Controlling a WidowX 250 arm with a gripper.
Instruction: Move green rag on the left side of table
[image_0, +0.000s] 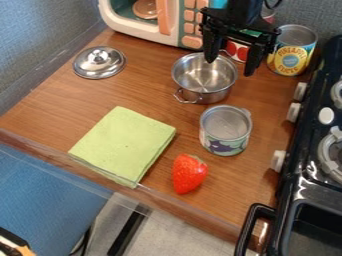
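Observation:
The black gripper (230, 66) hangs at the top, right of centre, over the metal pot, with its two fingers spread apart and nothing visible between them. The folded green rag (123, 145) lies flat near the front edge of the wooden table (57, 112), left of the strawberry and the open can. It is well below and to the left of the gripper, not touching it.
Beyond the rag are a silver lid (99, 63) and a metal pot (200, 82). An open can (226, 131) and a strawberry (189, 173) sit to its right. A toy microwave (172, 22) and pineapple can (292, 52) stand behind; a black stove (314, 185) borders the right.

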